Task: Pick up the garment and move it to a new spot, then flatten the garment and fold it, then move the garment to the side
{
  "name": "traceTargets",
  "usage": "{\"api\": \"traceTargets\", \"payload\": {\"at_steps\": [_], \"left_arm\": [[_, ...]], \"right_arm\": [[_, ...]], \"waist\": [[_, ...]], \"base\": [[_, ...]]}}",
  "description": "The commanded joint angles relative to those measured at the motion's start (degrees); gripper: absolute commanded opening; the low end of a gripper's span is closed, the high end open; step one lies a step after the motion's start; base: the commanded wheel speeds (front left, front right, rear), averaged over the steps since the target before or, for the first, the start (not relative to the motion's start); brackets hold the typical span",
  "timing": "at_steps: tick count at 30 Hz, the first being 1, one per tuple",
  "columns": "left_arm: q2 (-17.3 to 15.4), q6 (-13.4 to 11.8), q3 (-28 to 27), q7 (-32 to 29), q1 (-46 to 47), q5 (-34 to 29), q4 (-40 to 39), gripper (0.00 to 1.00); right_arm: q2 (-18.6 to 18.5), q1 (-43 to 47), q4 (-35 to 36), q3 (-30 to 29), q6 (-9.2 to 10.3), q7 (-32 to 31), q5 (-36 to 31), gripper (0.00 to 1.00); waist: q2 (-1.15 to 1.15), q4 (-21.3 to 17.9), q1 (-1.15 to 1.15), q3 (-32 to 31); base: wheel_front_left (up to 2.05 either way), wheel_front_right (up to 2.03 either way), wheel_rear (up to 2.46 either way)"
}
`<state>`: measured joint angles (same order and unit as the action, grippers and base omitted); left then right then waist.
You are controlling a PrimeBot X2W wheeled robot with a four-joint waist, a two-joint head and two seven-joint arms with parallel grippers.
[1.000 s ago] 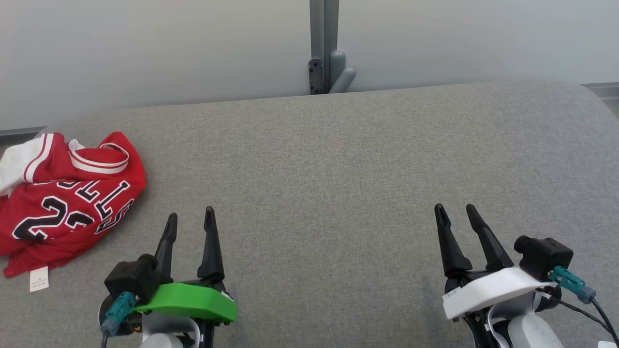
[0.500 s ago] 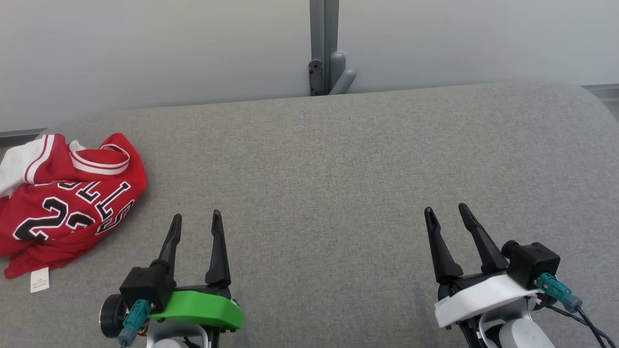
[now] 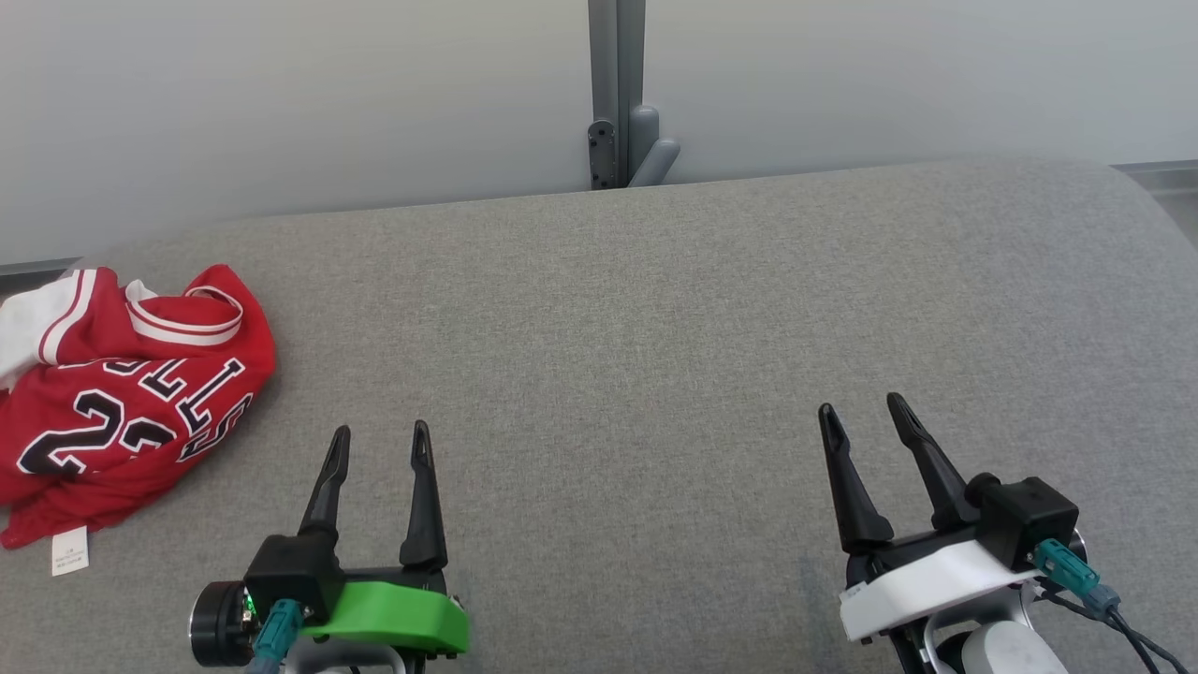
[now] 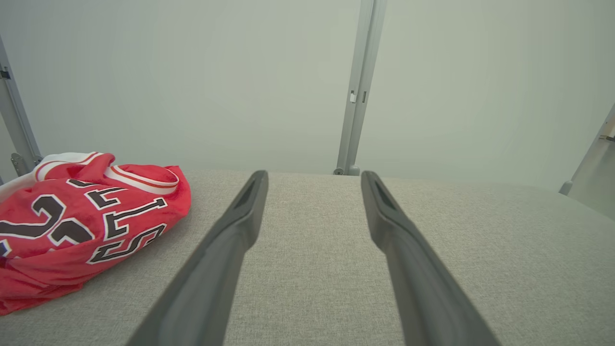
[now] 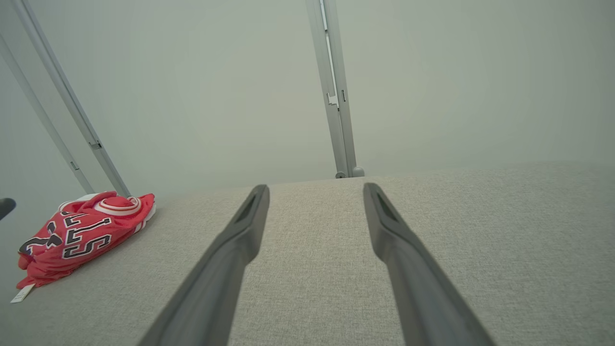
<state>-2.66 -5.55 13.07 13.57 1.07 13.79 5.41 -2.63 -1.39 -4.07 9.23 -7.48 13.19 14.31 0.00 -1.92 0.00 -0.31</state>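
Both spread wide, empty, pointing forward: left pincer [image 3: 381,429], right pincer [image 3: 859,403].

The red basketball jersey [image 3: 131,393] with white trim and black-and-white lettering lies crumpled in a heap at the far left edge, white tag sticking out below.

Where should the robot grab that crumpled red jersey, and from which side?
Probably the raised striped collar fold of the red jersey, left gripper coming from the grey surface side: that fold stands proud on the heap's edge toward that open gripper.
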Motion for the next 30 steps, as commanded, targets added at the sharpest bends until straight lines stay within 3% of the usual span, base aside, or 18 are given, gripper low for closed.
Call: {"api": "traceTargets", "payload": {"at_steps": [1,16,30], "left_arm": [[-0.33,-0.17,-0.03,0.40,-0.63,-0.93,-0.34,1.00],[-0.38,-0.63,0.48,1.79,-1.91,-5.43,-0.72,1.00],[-0.37,-1.14,0.67,1.57,-2.20,-3.99,0.93,1.00]], "right_arm": [[-0.32,0.48,0.08,0.05,-0.02,0.40,-0.75,1.00],[-0.37,1.31,-0.25,-0.29,-0.02,2.19,-4.04,1.00],[-0.37,1.88,-0.40,-0.24,-0.02,2.09,-4.48,1.00]], "waist": [[0.00,-0.02,0.00,0.01],[0.00,-0.07,0.00,-0.39],[0.00,0.63,0.00,-0.62]], "base": [[0.00,0.00,0.00],[0.00,0.00,0.00],[0.00,0.00,0.00]]}}
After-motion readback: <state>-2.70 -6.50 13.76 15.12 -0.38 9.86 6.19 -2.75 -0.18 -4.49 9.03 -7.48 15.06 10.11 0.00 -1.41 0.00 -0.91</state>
